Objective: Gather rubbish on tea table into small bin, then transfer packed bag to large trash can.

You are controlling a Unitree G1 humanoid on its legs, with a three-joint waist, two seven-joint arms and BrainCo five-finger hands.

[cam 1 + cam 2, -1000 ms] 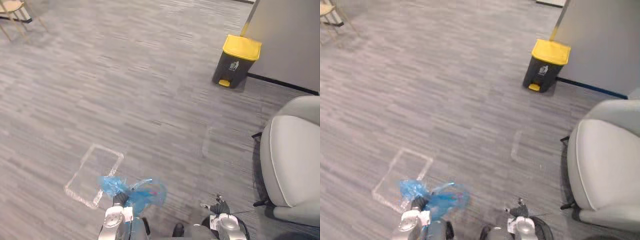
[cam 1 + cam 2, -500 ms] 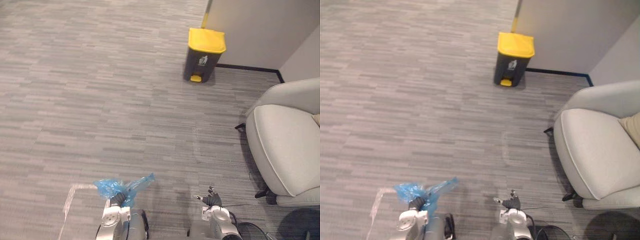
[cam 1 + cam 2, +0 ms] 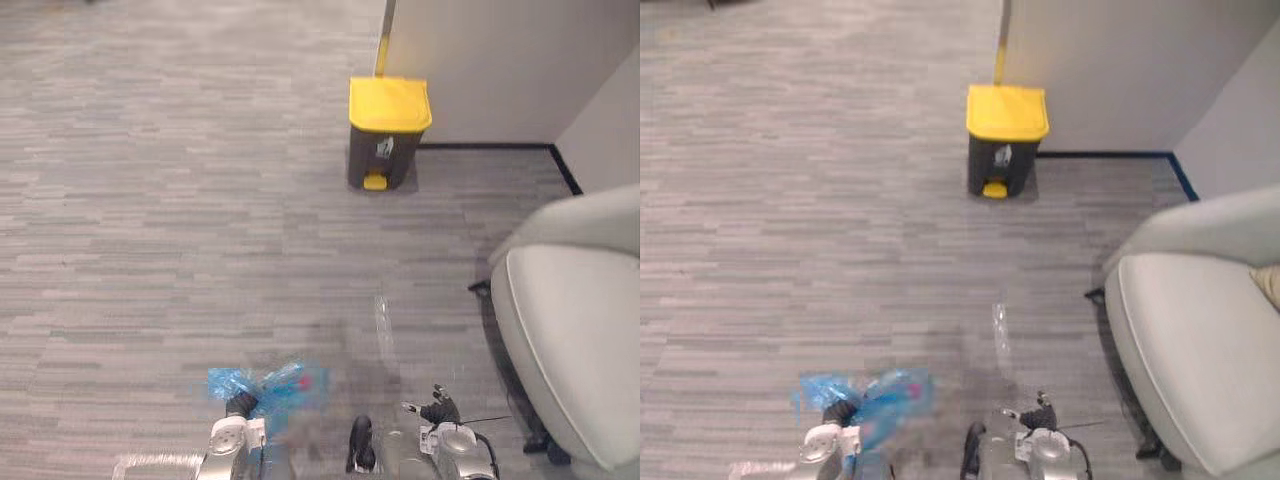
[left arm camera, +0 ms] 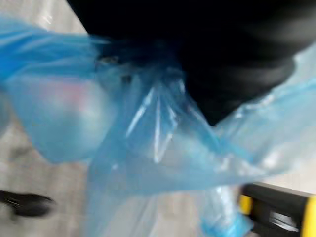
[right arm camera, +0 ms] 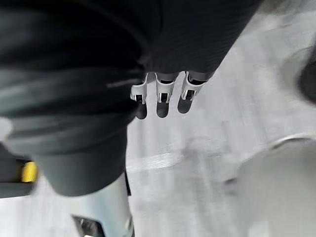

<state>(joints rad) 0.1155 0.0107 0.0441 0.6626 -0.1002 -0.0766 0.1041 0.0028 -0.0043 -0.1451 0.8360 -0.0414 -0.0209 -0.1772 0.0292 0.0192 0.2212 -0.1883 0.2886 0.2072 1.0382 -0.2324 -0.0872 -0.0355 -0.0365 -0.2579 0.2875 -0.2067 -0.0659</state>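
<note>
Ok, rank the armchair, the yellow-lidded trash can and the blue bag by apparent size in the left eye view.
1. armchair, cut off by the frame yet clearly largest.
2. yellow-lidded trash can.
3. blue bag, blurred. It hangs nearest the camera and the can stands farthest, so true sizes may differ.

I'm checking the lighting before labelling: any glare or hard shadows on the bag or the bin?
Left eye view: the large trash can stands in even light, no hard shadow, no glare on its lid. Left wrist view: the blue bag, gripped by the left hand, shows white highlights along its creases. Right wrist view: the fingers of the right hand are evenly lit.
</note>
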